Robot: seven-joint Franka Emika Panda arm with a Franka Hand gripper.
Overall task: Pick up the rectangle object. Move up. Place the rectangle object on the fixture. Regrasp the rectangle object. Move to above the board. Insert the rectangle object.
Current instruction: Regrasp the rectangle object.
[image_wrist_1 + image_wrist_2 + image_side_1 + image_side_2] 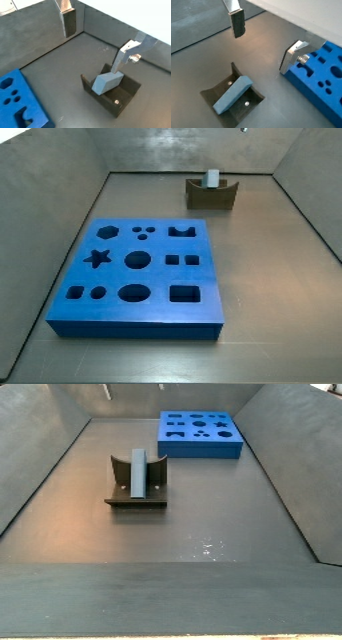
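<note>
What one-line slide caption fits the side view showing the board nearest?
Rectangle object rests in the fixture beyond the board; the tool is out of frame.

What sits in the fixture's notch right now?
The rectangle object rests in the fixture, leaning in the notch with its upper end sticking out. Its lower end is hidden by the fixture's walls. The end effector hangs above, open, apart from the block.
</note>
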